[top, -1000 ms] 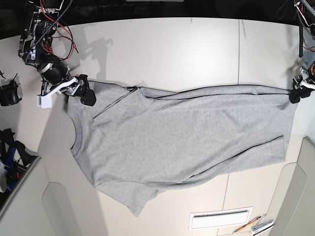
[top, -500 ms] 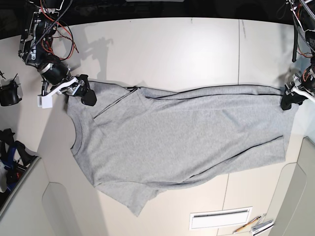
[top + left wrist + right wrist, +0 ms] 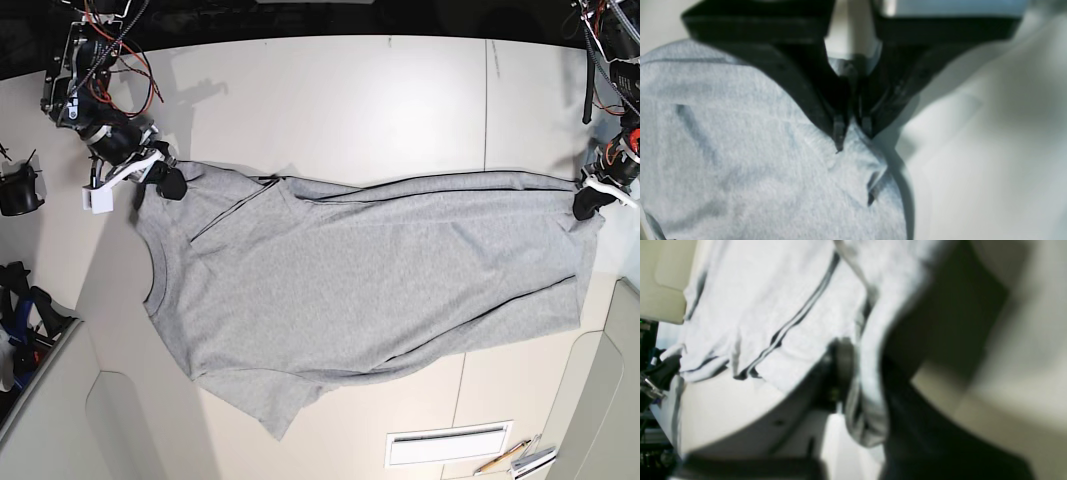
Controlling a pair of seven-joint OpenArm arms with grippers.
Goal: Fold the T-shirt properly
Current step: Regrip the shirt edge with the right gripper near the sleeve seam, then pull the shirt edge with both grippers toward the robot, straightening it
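both claws clamped on t-shirt (image 3: 370, 280): left claw (image 3: 585, 205) pinching hem corner, right claw (image 3: 172, 184) pinching shoulder.

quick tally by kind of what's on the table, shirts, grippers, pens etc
T-shirt: 1, grey, spread across the table
Grippers: 2, the left gripper and the right gripper, each shut on an edge of the shirt
White vent plate: 1
Pens or pencils: a small cluster at the bottom edge, too small to count
Total: 4, plus the pens
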